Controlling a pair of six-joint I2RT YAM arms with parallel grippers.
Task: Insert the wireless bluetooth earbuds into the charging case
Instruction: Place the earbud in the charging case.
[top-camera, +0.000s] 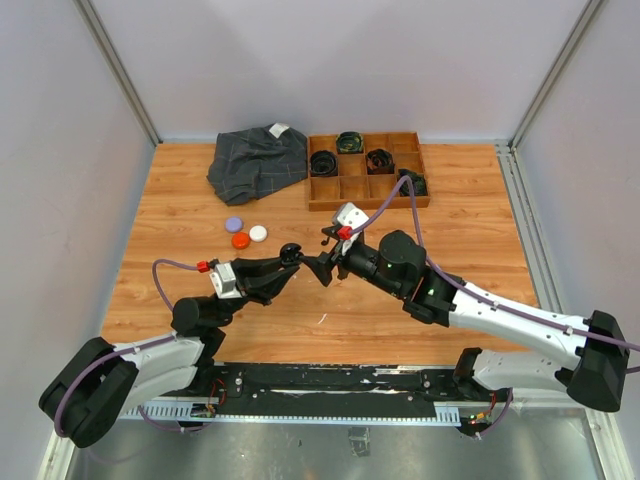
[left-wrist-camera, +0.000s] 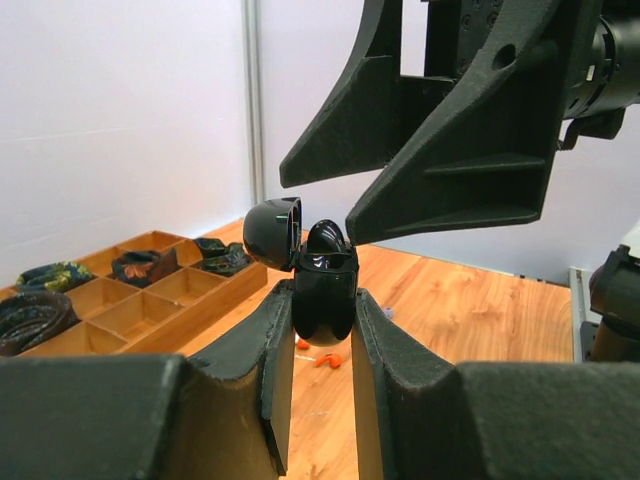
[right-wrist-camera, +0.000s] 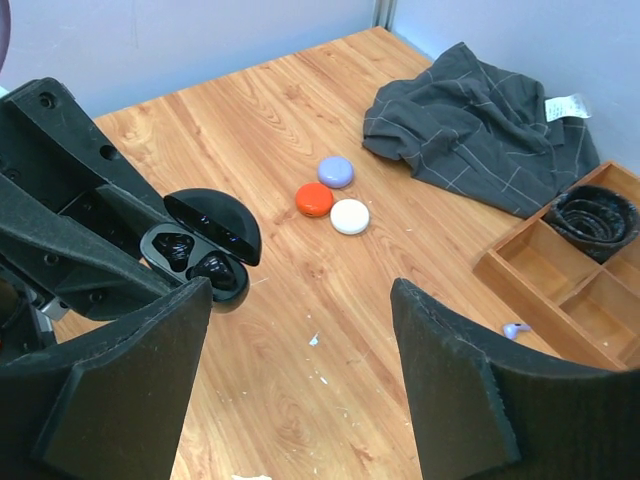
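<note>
My left gripper (top-camera: 287, 258) is shut on a black charging case (left-wrist-camera: 324, 303) and holds it above the table with its lid (left-wrist-camera: 272, 232) open. A black earbud (right-wrist-camera: 216, 266) sits in one well and sticks up a little. The other well (right-wrist-camera: 173, 246) looks dark and glossy; I cannot tell whether it is filled. My right gripper (top-camera: 324, 264) is open and empty, right beside and above the case (right-wrist-camera: 192, 256). Two orange-red earbuds (left-wrist-camera: 328, 358) lie on the table under my right arm. A purple earbud (right-wrist-camera: 514, 329) lies by the tray.
Purple (top-camera: 234, 224), orange (top-camera: 240, 240) and white (top-camera: 258, 232) round pucks lie left of centre. A wooden tray (top-camera: 366, 188) with coiled black belts stands at the back. A grey cloth (top-camera: 258, 160) lies left of it.
</note>
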